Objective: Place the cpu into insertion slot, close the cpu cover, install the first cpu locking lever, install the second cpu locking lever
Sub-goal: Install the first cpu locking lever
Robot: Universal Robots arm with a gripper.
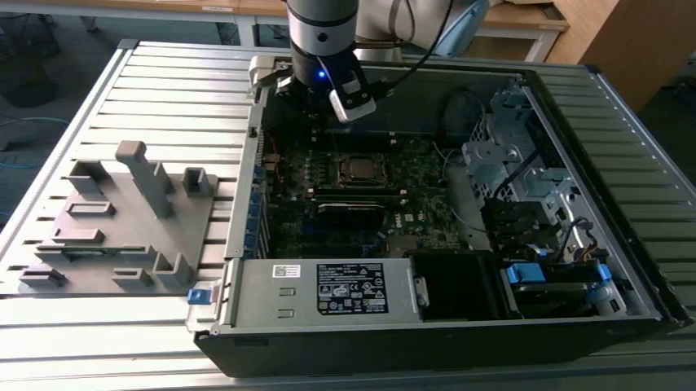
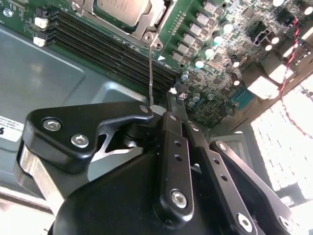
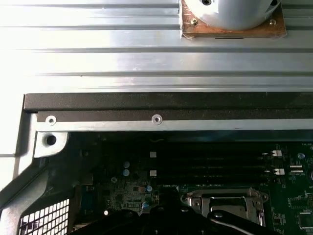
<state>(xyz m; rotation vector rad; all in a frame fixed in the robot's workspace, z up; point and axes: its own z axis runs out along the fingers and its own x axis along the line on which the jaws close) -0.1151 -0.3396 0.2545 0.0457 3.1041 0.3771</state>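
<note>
Open computer case (image 1: 435, 326) lay flat on the slatted metal counter (image 1: 163, 90). A grey fixture block (image 1: 120, 220) sat beside it at the exterior view's left. The arm (image 1: 322, 41) stood over the far side of the case, above the motherboard (image 1: 326, 228).

The cpu (image 2: 122, 10) sat in the insertion slot (image 1: 359, 169), its silvery top showing through the cut-out of the cpu cover (image 2: 157, 13). The cover looked folded flat over the chip. I judged it closed, pinning the chip in place.

Hand (image 2: 157, 111): fingers together, seemingly pinched on the free end of a thin wire cpu locking lever (image 2: 150, 73). The wire ran straight from the socket corner to the fingertips, standing off the board rather than lying latched. It was likely gripped at the tip for the most leverage. I could not tell which of the two levers it was. Black memory slots (image 2: 98, 44) lay between socket and hand.
</note>
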